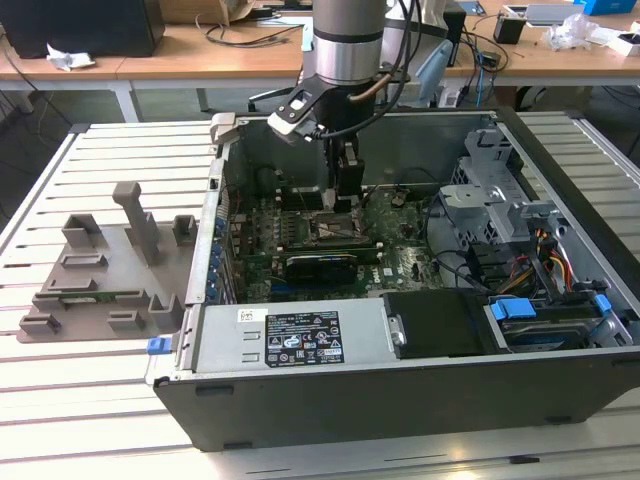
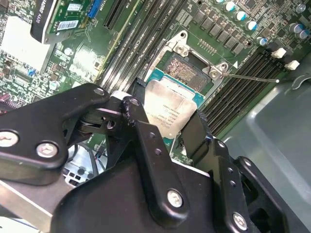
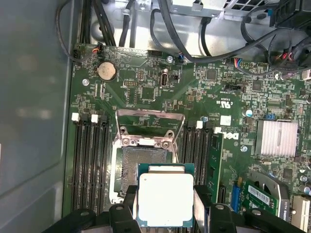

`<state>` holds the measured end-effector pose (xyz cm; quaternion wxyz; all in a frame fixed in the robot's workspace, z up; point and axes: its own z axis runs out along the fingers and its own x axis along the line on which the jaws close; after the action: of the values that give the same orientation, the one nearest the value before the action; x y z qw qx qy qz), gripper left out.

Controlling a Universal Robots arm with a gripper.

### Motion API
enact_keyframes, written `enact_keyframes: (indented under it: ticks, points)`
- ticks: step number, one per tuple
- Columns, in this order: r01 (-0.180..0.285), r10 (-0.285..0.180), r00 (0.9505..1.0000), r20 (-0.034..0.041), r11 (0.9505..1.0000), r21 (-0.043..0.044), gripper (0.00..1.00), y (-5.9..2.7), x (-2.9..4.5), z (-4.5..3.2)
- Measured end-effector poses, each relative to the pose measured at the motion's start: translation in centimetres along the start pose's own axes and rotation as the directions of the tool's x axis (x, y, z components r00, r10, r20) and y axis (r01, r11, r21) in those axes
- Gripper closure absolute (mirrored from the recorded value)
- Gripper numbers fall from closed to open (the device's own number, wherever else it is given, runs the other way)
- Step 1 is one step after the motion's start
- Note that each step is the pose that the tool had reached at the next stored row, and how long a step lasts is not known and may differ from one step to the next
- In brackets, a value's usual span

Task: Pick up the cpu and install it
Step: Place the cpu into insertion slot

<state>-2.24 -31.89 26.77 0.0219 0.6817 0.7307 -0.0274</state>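
The gripper (image 2: 166, 124) holds the cpu (image 3: 165, 199) between its jaws, just over the open socket (image 3: 141, 167); small print marks its lid.

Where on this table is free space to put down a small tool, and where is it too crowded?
Free: bare slatted table on the exterior view's left, on the near and far sides of the grey tray. Crowded: inside the computer case, where cables, drives and the jaws holding the cpu at the socket leave little room.
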Motion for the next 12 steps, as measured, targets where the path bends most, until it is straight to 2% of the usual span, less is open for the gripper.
enact_keyframes:
  ticks: [3, 7, 12]
  points:
    - [0.000, 0.000, 1.0000, 0.0005, 1.0000, 0.0001, 0.46, 0.00, 0.15, 0.05]
    - [0.000, 0.000, 1.0000, 0.0003, 1.0000, -0.0001, 0.46, 0.08, 1.02, 0.25]
    - [-0.001, 0.001, 1.0000, 0.0003, 1.0000, 0.0009, 0.46, 0.13, 1.74, 1.19]
